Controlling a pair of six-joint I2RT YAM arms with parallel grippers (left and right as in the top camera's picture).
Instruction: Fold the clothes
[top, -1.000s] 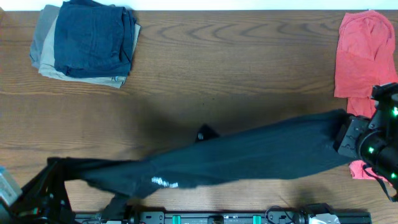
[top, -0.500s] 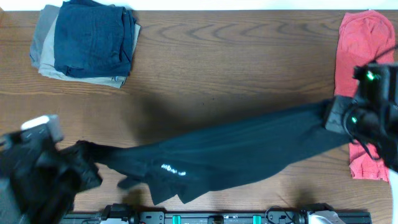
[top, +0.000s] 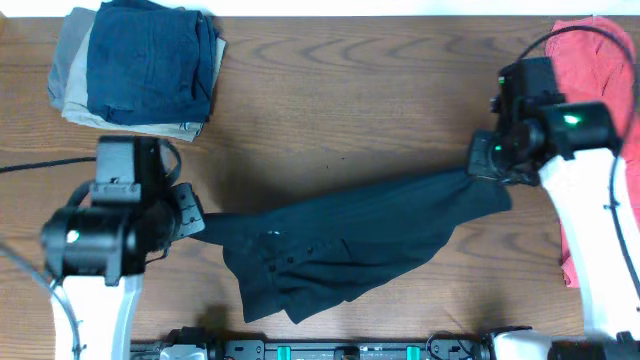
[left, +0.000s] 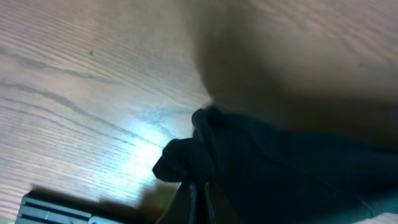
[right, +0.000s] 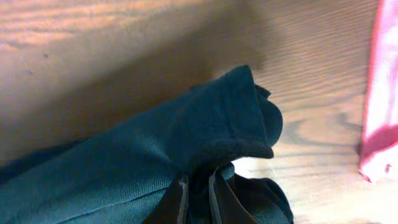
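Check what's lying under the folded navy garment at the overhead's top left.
A folded khaki-grey garment sticks out beneath the navy garment along its left and near edges. The rest of it, and anything deeper, is covered.

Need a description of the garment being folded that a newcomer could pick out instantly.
On the wooden table, look across the near half. The black garment stretches diagonally there. Unlike the folded navy-and-khaki stack at far left and the red-pink shirt at far right, it is dark, long, rumpled and unfolded.
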